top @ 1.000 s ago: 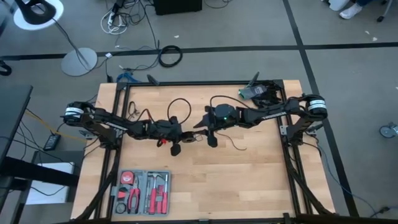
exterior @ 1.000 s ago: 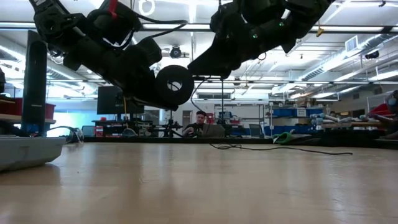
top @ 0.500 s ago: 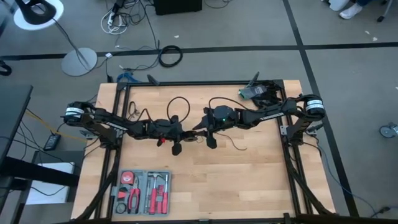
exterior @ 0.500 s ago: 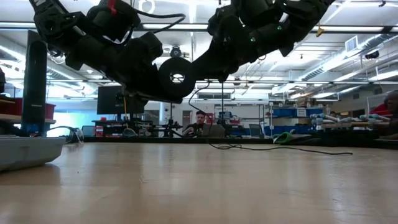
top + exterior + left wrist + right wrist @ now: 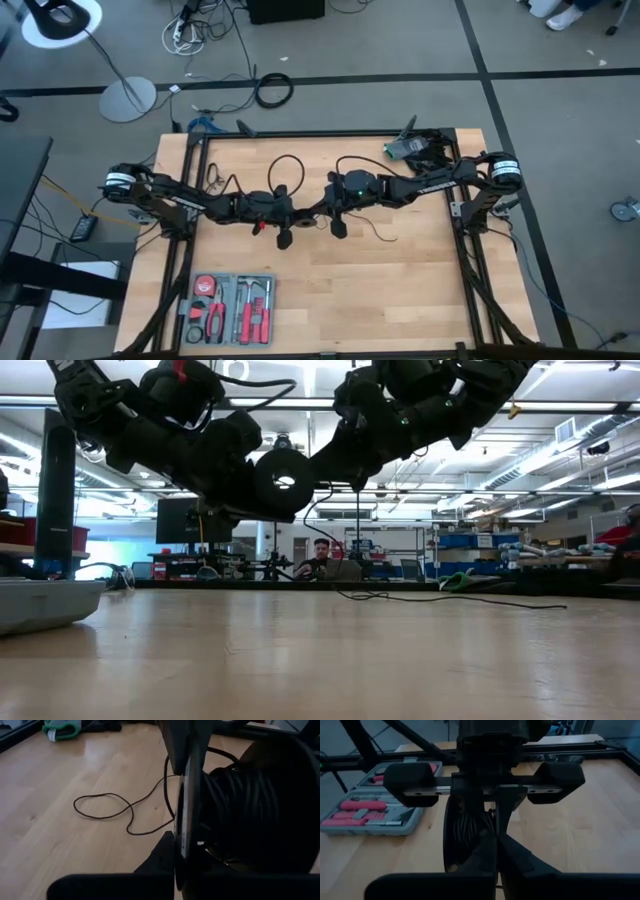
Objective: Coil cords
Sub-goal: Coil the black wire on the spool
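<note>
Both jaws are pressed shut: my left gripper (image 5: 283, 212) holds the round black spool (image 5: 283, 483) above mid-table while my right gripper (image 5: 318, 207) pinches the spool's rim for winding, I judge.

Right gripper (image 5: 496, 851) pinched shut at wound spool (image 5: 462, 832) (toolkit (image 5: 367, 810) beyond).

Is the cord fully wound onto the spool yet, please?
Not yet. Many turns sit on the spool, but a loose length of cord lies looped on the table beyond it.
</note>
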Action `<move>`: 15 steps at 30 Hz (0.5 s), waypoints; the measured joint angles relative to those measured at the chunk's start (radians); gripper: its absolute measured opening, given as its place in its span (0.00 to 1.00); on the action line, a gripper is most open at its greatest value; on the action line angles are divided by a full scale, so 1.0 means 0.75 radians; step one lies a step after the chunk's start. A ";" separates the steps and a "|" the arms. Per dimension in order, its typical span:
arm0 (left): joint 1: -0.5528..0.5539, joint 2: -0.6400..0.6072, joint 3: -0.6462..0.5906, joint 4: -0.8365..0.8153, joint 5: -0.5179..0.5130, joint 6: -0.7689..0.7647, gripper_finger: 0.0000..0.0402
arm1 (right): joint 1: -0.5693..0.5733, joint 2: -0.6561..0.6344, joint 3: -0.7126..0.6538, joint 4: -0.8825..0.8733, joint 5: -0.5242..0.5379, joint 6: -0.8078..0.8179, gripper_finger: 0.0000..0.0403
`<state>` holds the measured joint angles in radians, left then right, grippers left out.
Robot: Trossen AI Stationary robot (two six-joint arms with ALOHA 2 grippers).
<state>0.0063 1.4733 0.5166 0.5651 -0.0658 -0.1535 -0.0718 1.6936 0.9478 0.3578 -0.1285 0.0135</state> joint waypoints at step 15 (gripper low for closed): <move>0.001 0.001 -0.136 0.459 0.013 0.024 0.02 | -0.002 -0.076 -0.187 0.292 0.006 0.100 0.00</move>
<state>0.0067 1.4743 0.4149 0.9096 -0.0559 -0.1356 -0.0734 1.6369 0.8076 0.5770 -0.1240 0.0887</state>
